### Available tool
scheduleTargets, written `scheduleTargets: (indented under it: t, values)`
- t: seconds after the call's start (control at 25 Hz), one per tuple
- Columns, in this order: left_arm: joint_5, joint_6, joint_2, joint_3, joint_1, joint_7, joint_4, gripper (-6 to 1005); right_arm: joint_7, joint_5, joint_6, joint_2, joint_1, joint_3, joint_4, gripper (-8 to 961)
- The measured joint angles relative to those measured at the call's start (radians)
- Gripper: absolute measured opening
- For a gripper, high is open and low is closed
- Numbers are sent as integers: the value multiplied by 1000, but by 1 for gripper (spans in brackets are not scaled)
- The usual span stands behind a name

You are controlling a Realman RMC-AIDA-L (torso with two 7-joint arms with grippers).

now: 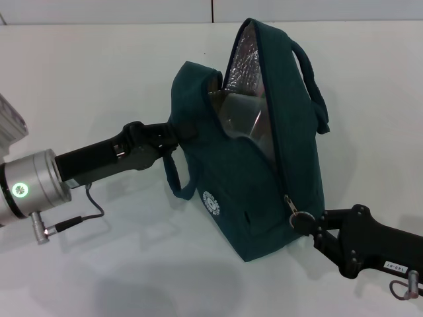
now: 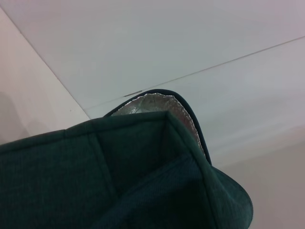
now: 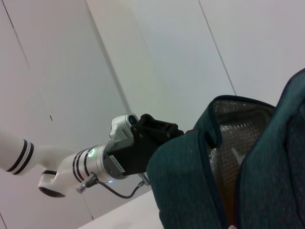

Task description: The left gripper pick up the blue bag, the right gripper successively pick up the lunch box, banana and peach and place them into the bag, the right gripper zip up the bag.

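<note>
Zipper stage, by the look of it. Nearest the camera, the right gripper (image 1: 309,224) is sitting at the low end of the zip, its fingers closing together on the metal ring pull (image 1: 303,218); the grip looks thin, just the tips on the ring. The blue bag (image 1: 264,178) is standing tilted on the white table (image 1: 99,79), its mouth gaping open along most of the zipper track (image 1: 274,132), foil lining (image 1: 244,63) showing inside. Something clear and curved is showing within the opening, possibly the lunch box (image 1: 238,112); banana and peach are not visible, so whether they are inside cannot be confirmed.

Farther back, the left gripper (image 1: 173,134) is clamping the bag's fabric at its upper left edge, bracing it. The left wrist view is showing fabric, lining and the white surfaces behind.

Risks, as judged from here:
- Ring slipping out of the fingertips once the pull starts, since the hold is shallow.
- Track is long and steep; a pull off the line of the teeth is likely to jam the slider or snag the lining.
- Bag swinging or collapsing toward the right gripper if the left hold gives way.
- Contents bulging at the mouth and blocking closure.
</note>
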State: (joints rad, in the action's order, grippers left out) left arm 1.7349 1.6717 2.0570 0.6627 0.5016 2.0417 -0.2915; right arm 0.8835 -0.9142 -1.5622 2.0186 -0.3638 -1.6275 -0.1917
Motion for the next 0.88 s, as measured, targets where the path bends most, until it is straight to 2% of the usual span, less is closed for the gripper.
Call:
scheduleTargets:
  t: [0.32,0.88]
  values:
    - [0,-1,0,0,0,0,0,54,-14,22,-13,-2,8,0,-1,17]
    - [0,-8,0,-15,-3,-22,-1,86,-40,73,-79,-6,27,65,2,16]
